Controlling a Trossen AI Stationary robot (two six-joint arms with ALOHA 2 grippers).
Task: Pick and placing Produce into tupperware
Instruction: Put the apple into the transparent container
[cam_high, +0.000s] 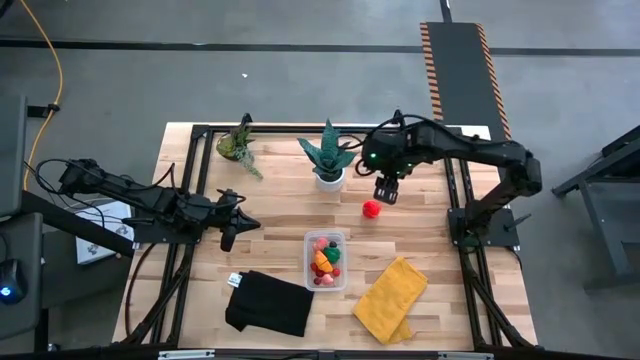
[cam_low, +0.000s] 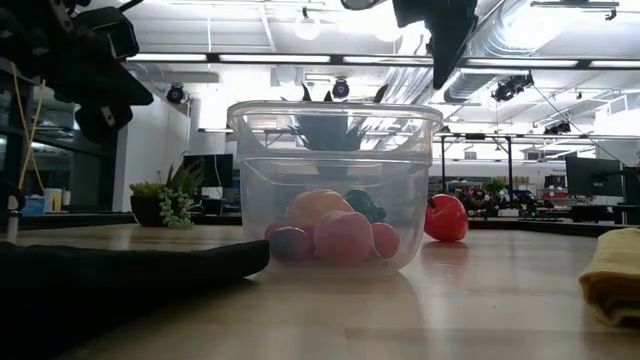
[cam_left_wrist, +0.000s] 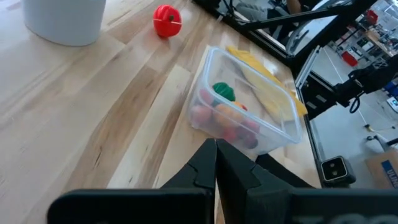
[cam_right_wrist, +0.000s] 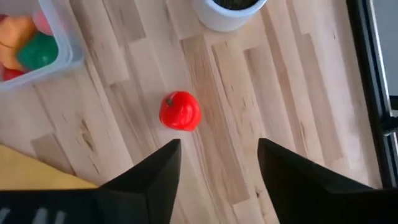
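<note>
Tupperware (cam_high: 326, 261) holds several produce pieces; my right pincer (cam_high: 386, 194) hangs spread above the red tomato (cam_high: 371, 208) on the table (cam_high: 270, 200), left pincer (cam_high: 228, 238) pressed together

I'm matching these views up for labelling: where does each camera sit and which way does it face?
High: overhead, straight down; both arms, right gripper above tomato.
Low: table height, through tupperware; arms overhead.
Left wrist: past shut left gripper toward tupperware.
Right wrist: down between open fingers.
Every view shows the tomato.
</note>
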